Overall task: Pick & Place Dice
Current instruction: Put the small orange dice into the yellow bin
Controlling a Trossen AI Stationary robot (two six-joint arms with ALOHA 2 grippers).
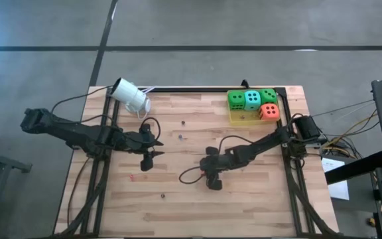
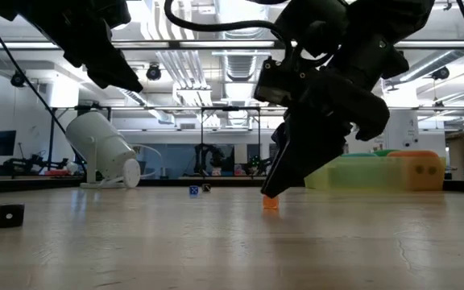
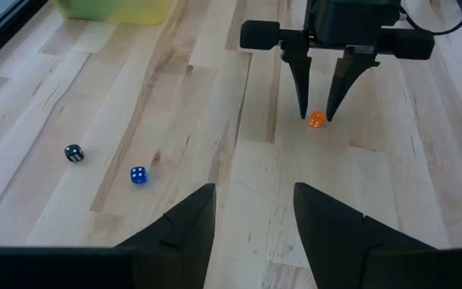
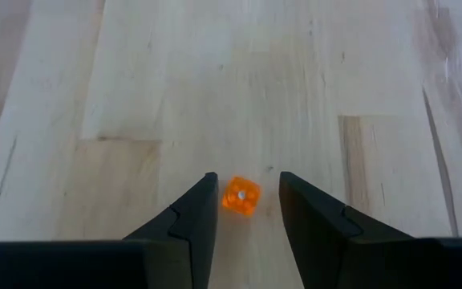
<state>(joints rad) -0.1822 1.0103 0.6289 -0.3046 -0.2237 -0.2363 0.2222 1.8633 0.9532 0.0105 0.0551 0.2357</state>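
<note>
A tiny orange die [image 4: 241, 196] lies on the wooden table [image 1: 257, 199], between the two fingers of my right gripper [image 4: 247, 201]. That gripper is open and slants down with its tips near the table, and a gap shows on each side of the die [image 3: 316, 120]. A small blue die [image 3: 138, 175] and a small black die [image 3: 73, 152] lie farther toward the far edge. Several large foam dice, green [image 1: 236, 99], teal [image 1: 252, 99] and orange-red [image 1: 268, 111], sit in a yellow tray [image 1: 243, 119] at the far right. My left gripper [image 1: 153, 151] hangs open above the table's left middle.
A white cylinder [image 1: 130, 96] lies tilted at the far left corner. Another small black die [image 2: 9, 215] sits near the front edge. Cables [image 1: 191, 174] trail on the table beside my right arm. Bare wood lies along the front of the table.
</note>
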